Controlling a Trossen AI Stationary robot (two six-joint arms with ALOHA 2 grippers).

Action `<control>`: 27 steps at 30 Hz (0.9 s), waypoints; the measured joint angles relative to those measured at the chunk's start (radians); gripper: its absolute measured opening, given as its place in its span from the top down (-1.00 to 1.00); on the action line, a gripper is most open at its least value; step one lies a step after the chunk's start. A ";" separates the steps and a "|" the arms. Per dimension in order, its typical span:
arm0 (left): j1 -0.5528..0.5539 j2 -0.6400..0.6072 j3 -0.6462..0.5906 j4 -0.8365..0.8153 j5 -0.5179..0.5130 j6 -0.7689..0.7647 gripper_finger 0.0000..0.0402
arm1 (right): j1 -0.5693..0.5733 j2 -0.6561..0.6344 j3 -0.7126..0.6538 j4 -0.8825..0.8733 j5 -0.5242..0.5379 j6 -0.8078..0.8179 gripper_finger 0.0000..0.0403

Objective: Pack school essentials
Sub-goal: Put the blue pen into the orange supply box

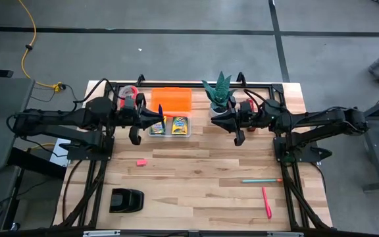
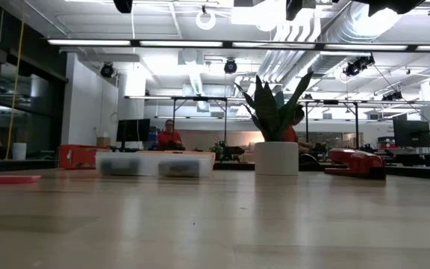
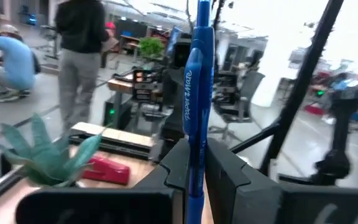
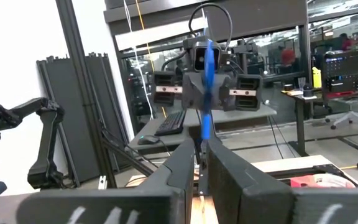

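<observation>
The blue pen (image 3: 194,118) stands upright in the left gripper (image 3: 194,168), clamped between its fingers above the clear tray (image 1: 170,133) holding two crayon boxes (image 1: 179,125) — the right gripper (image 4: 199,163) hovers near the potted plant (image 1: 218,93), fingers closed, empty.

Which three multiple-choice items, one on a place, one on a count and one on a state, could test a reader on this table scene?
1. Where does the pink eraser lie?
A on the floor
B on the bare table
C on a chair

2. How many crayon boxes sit in the clear box?
A one
B two
C four

3. The left tool is
A wide open
B shut on a blue pen
C holding the eraser

Answers: B, it lies on the wood; B, two sit side by side; B, its fingers clamp the pen.
</observation>
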 joint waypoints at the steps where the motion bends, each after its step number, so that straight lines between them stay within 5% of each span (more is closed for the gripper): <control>1: 0.005 0.009 0.008 -0.022 -0.021 0.011 0.90 | 0.000 0.000 0.000 0.000 0.000 0.000 0.84; 13: 0.258 0.407 0.358 -0.723 -0.037 0.294 0.90 | 0.000 0.000 0.000 -0.030 0.005 0.000 0.84; 19: 0.338 0.640 0.400 -0.755 -0.044 0.570 0.90 | 0.000 0.000 0.000 -0.034 0.014 0.000 0.84; 27: 0.361 0.842 0.436 -0.751 -0.073 0.758 0.90 | 0.000 0.000 0.000 -0.046 0.064 -0.001 0.84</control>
